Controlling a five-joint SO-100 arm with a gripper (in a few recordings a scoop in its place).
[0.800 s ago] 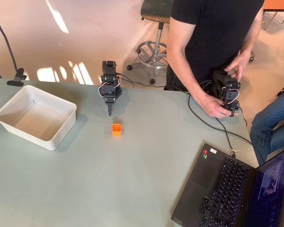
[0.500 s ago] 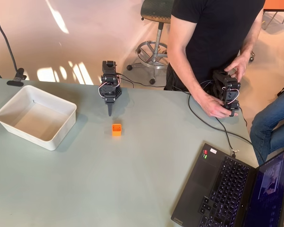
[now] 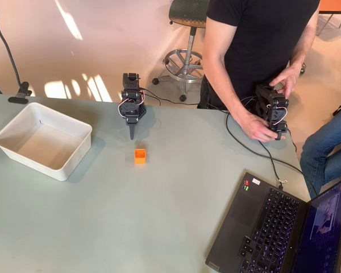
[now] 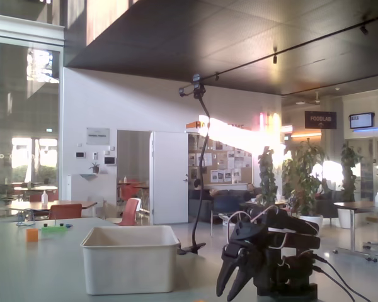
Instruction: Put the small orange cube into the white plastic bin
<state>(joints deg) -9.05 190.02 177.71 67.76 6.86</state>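
While the arm sits folded at the table's (image 3: 102,227) far edge, its gripper (image 3: 131,134) points down with the fingers seemingly slightly apart and gripping nothing, though the overhead view is too small to be sure. Just in front of the tip, apart from it, the orange cube (image 3: 140,156) rests on the table. The white bin (image 3: 42,140) stands well apart to the left.
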